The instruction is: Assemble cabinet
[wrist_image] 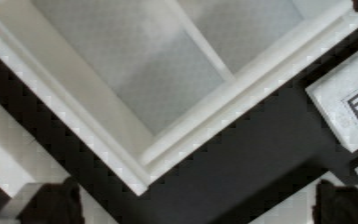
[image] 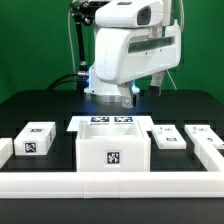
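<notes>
One robot arm stands at the back of a black counter (image: 40,105). One large white cabinet body (image: 113,155), open at the top with a square tag on its front, sits at front centre. Three smaller white tagged pieces lie to its sides: a left block (image: 35,140) on the exterior view's left, and an inner right block (image: 168,138) and an outer right block (image: 205,135) on the exterior view's right. One flat marker board (image: 112,123) lies just behind the body. One low white rail (image: 110,186) runs along the front.

The end effector (image: 133,95) hangs above the body's front right corner, touching nothing. In the wrist view its two dark fingers (wrist_image: 48,198) sit far apart — spread wide, nothing between them — above a white-rimmed open frame (wrist_image: 149,150).
</notes>
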Controlling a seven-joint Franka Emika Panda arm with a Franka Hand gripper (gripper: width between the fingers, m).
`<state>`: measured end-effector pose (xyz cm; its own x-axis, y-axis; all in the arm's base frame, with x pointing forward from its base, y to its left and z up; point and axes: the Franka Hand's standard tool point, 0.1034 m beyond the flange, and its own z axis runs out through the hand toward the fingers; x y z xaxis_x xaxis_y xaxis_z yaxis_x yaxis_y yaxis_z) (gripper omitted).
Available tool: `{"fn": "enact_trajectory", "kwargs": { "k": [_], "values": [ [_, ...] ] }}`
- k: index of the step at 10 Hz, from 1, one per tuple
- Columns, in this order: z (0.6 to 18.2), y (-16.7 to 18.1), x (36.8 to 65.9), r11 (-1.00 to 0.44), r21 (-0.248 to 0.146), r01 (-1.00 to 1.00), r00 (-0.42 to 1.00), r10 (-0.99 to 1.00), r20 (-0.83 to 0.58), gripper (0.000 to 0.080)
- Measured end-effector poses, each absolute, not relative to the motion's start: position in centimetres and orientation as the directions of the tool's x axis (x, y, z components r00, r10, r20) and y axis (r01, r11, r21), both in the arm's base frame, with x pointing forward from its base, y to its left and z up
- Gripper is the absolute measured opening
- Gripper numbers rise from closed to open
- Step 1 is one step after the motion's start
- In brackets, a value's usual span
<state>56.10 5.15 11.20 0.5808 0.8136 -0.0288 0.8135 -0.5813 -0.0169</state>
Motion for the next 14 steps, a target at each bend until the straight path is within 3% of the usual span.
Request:
{"fn": "enact_trajectory", "kwargs": {
  "k": [7,11,14],
  "values": [
    [11.1,5.1,56.0,-0.581,-0.019,0.814,0.58,0.814,-0.03,0.065],
    [8.8,4.6,50.1,-0.546,-0.049,0.836,0.544,0.838,-0.054,0.065],
    [8.4,4.7,49.7,-0.53,-0.047,0.847,0.528,0.848,-0.047,0.065]
  ]
}}
